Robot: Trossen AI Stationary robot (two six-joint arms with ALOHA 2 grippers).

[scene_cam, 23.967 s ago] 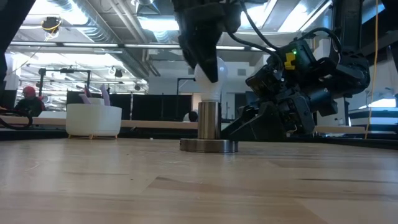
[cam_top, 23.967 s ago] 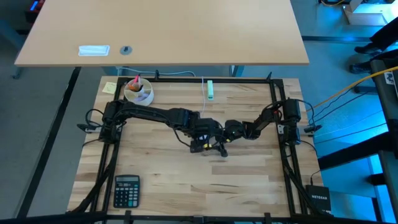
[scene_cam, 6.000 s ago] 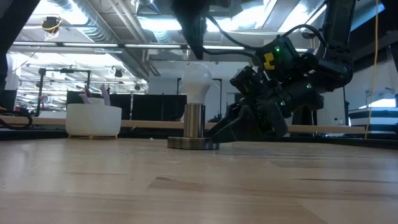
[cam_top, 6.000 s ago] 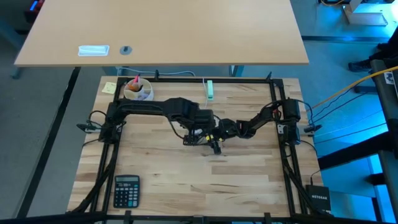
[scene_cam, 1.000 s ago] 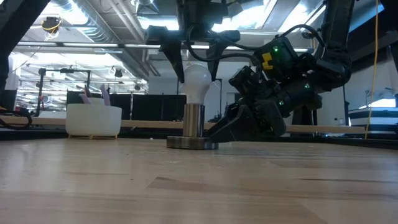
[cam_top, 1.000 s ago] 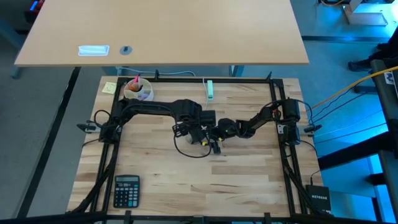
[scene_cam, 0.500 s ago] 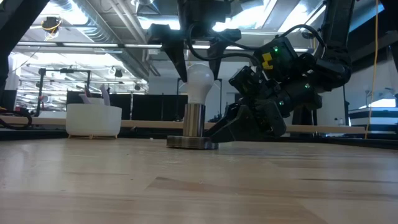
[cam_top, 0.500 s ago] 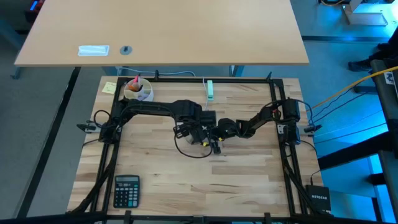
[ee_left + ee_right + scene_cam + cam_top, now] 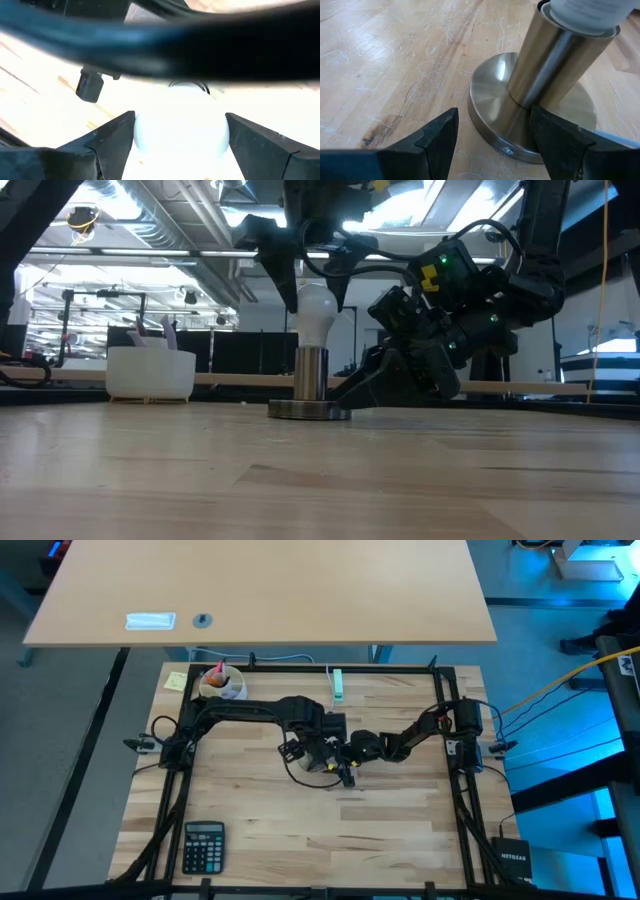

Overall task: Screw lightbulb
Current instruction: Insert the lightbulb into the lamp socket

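The white lightbulb [image 9: 318, 310] stands upright with its foot in the metal tube [image 9: 312, 375] of the socket, which rises from a round disc [image 9: 310, 412] lying flat mid-table. My left gripper [image 9: 313, 302] comes down from above and is shut on the bulb [image 9: 177, 145]. My right gripper [image 9: 495, 112] reaches in low from the table's right and is part open at the socket disc [image 9: 490, 100]. In the high view both grippers [image 9: 318, 752] [image 9: 338, 768] meet at the table's middle and cover the bulb. My left gripper pinches the bulb's widest part [image 9: 142, 130] between its two fingers [image 9: 112, 135], one on each side. The fingers point down from above. The bulb stays upright in the socket tube. My right gripper slants down from the table's right onto the near part of the socket disc. One finger [image 9: 440, 135] stands at the disc's rim [image 9: 472, 112]. The other finger [image 9: 555, 140] lies over the disc by the tube's foot and hides its own contact. The disc lies flat on the table.
A white bowl [image 9: 222, 686] stands at the far left, also seen in the low view [image 9: 150, 375]. A calculator [image 9: 204, 846] lies near the front left corner. A small green-white piece [image 9: 338, 685] lies at the far edge. A thin cord [image 9: 298, 776] loops beside the socket.
My left gripper has rolled a good way about its own upright line over the bulb, staying in place with its fingers the same distance apart. My right gripper and the socket have kept still.
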